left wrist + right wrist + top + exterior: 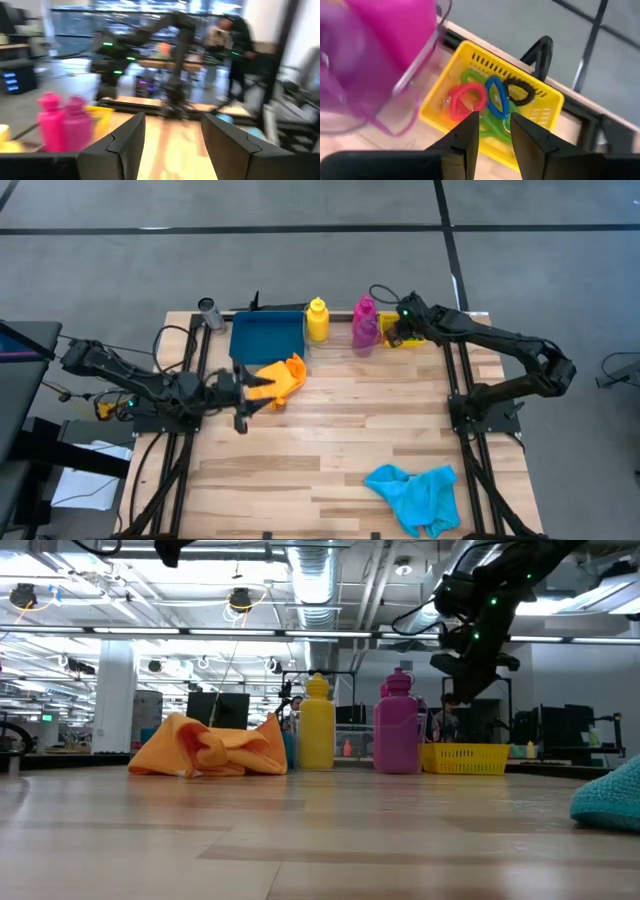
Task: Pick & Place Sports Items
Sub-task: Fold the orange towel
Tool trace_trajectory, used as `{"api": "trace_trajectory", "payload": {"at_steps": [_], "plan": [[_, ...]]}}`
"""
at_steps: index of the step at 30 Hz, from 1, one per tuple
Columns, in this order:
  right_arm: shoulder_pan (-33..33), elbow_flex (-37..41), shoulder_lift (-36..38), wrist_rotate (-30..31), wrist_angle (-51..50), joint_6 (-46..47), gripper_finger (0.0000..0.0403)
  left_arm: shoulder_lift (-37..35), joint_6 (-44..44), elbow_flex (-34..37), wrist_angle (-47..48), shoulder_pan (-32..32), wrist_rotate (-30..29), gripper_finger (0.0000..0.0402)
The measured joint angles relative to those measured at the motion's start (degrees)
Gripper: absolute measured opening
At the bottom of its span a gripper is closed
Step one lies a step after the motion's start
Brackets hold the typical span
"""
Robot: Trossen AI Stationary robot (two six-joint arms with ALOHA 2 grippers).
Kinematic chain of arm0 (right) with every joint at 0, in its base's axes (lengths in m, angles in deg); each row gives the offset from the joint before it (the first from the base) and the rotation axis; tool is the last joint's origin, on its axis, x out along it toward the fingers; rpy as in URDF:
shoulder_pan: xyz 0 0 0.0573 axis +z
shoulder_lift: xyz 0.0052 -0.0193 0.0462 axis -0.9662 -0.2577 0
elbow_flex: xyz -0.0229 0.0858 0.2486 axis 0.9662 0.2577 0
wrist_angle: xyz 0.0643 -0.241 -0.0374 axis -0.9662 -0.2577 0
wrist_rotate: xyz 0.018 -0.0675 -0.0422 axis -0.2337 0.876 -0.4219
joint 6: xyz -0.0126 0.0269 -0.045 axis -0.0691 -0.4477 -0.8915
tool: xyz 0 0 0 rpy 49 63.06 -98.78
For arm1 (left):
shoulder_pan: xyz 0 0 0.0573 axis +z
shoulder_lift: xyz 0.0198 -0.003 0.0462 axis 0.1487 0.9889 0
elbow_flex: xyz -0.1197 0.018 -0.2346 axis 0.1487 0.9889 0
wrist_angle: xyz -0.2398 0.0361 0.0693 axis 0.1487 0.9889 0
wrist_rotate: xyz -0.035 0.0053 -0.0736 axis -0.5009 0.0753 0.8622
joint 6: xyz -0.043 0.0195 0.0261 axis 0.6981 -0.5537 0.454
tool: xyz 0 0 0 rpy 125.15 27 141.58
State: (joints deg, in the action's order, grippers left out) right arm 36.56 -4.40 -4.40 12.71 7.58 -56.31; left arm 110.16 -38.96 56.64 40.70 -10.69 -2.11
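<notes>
My right gripper (494, 120) hangs open just above the small yellow bin (540, 107), where a red ring (467, 98), a blue ring (496, 97), a green ring and a black ring lie; nothing is between the fingers. Beside the bin stand the magenta bottle (365, 320), a purple bottle (350, 85) against it, and the yellow bottle (318, 320). My left gripper (172, 120) is open and level, raised above the table next to the orange cloth (280, 378), which lies crumpled on the table. The cyan cloth (415, 495) lies near the front right.
The blue tray (267, 338) sits at the far edge, left of the bottles, with the orange cloth at its near right corner. A small grey cylinder (208, 308) stands at the far left corner. Bare wood lies across the table's middle and near left.
</notes>
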Motion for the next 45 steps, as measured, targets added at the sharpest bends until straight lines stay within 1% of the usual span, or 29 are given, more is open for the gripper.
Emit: {"api": "trace_trajectory", "payload": {"at_steps": [2,6,7,10,13,15,17,19,21,23,25,28,30,32,34,35,37,39,40,42,45], "plan": [[1.8,0.0,0.5,3.8,-1.1,-0.8,0.0103,1.7,-1.2,0.0,-0.4,0.0,2.5,0.019],[7.7,0.0,2.4,18.9,-2.3,-0.3,0.0103,6.7,-3.5,0.0,-4.6,0.1,3.2,0.019],[9.6,0.0,3.2,21.8,-2.1,-0.3,0.0103,8.2,-4.6,0.0,-6.5,0.4,3.3,0.019],[16.5,0.0,5.6,27.2,-2.2,-0.3,0.0103,12.7,-8.6,0.0,-12.7,1.2,3.2,0.019],[24.6,0.0,8.1,27.9,-2.1,-0.3,0.0103,16.8,-11.2,0.0,-19.8,2.4,2.6,0.019],[30.8,0.0,9.0,27.8,-2.0,0.0,0.0103,19.0,-11.5,0.0,-23.1,3.0,-0.6,0.019],[36.9,0.0,9.1,26.5,-2.1,1.5,0.0103,20.2,-11.6,0.0,-24.5,3.2,-6.4,0.019],[42.6,0.1,9.1,24.6,-2.0,3.8,0.0103,20.7,-11.6,0.0,-24.1,3.2,-13.9,0.019],[47.8,1.0,8.8,23.8,-0.9,5.6,0.0103,20.8,-11.3,0.0,-21.1,2.6,-20.5,0.019],[52.1,2.6,8.5,23.6,0.8,6.0,0.0103,21.0,-11.3,0.0,-18.4,1.8,-25.1,0.019],[55.2,5.0,8.4,23.6,4.9,6.1,0.0103,20.9,-10.4,0.0,-18.4,1.5,-27.2,0.019],[58.1,9.5,8.2,23.5,12.5,5.6,0.0103,20.9,-8.2,0.0,-17.6,1.5,-27.3,0.019],[58.9,12.9,8.0,23.5,20.2,3.4,0.0103,20.9,-5.8,0.0,-16.5,1.6,-27.3,0.019],[59.1,16.7,8.0,23.4,29.2,-1.2,0.0103,20.9,-3.3,0.0,-15.5,1.9,-27.3,0.019],[58.1,20.2,7.9,21.3,39.7,-7.9,0.0103,20.9,-1.3,0.0,-15.4,2.0,-27.2,0.019],[57.0,21.7,7.8,18.5,45.7,-11.5,0.0103,20.9,-0.7,0.0,-15.5,2.0,-27.3,0.019],[53.9,24.3,7.6,9.8,57.7,-16.3,0.0103,20.9,-0.4,0.0,-15.4,1.9,-27.2,0.019],[50.0,25.8,6.5,-0.1,68.8,-17.9,0.0103,20.9,-0.4,0.0,-15.5,1.9,-27.2,0.019],[47.8,26.0,5.6,-4.0,73.0,-18.0,0.0103,20.9,-0.4,0.0,-15.5,1.9,-27.2,0.019],[44.0,26.0,3.8,-8.5,77.7,-17.7,0.0103,20.9,-0.4,0.0,-15.6,1.9,-27.2,0.019],[39.1,23.8,-0.8,-11.9,78.7,-16.2,0.0103,20.9,-1.5,0.0,-15.5,2.0,-27.3,0.019]]}}
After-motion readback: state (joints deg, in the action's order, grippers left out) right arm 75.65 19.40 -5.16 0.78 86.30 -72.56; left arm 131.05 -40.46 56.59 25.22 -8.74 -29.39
